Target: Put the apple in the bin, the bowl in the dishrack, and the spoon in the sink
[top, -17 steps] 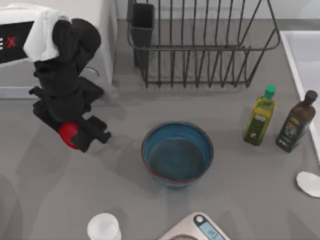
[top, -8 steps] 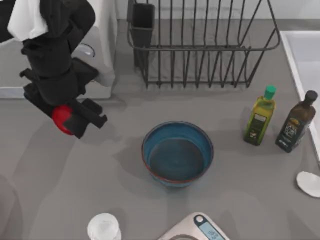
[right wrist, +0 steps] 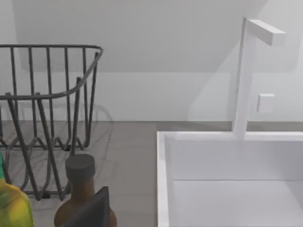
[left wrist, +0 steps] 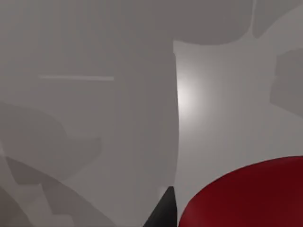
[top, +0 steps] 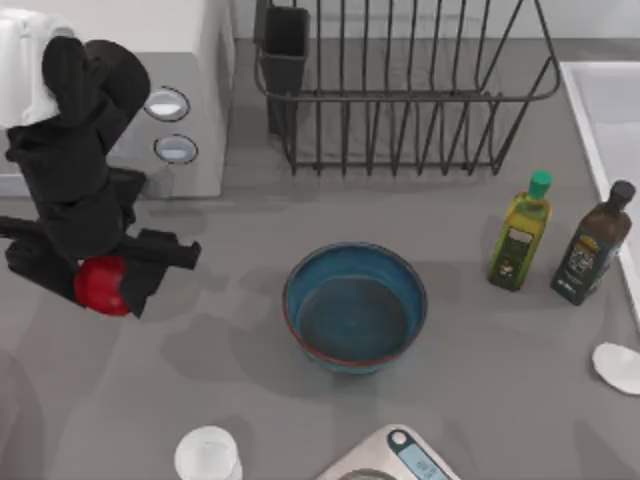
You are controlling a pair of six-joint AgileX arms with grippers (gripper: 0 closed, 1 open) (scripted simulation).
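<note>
So the left gripper (top: 112, 283) is up over the left edge of the tabletop with its fingers clamped on the apple (top: 101, 285), which peeks out red under the black fingers; from the left wrist you get the apple (left wrist: 246, 194) close up against plain grey surface and nothing else. Thing is, I can't spot a bin anywhere in these views, so my guess is it sits off past the left edge and the carry has to head that way, away from everything else. The left arm is obviously the one for this job. Just behind the gripper, toward the far left corner, is the white microwave (top: 200, 110) with its two knobs, probably the only thing close enough to clip. The bowl (top: 355, 308) sits mid-table, well to the right of the apple, and the dishrack (top: 400, 90) stands along the far edge behind it. Two bottles, a green-capped one (top: 519, 232) and a dark one (top: 592, 243), stand near the right edge beside the sink (top: 585, 100), and the spoon (top: 618, 365) lies pale at the right edge. A white cup (top: 208, 455) and a scale (top: 395, 458) hug the near edge. The right wrist looks at the sink (right wrist: 163, 179) and rack, so that arm looks parked on the right side.
</note>
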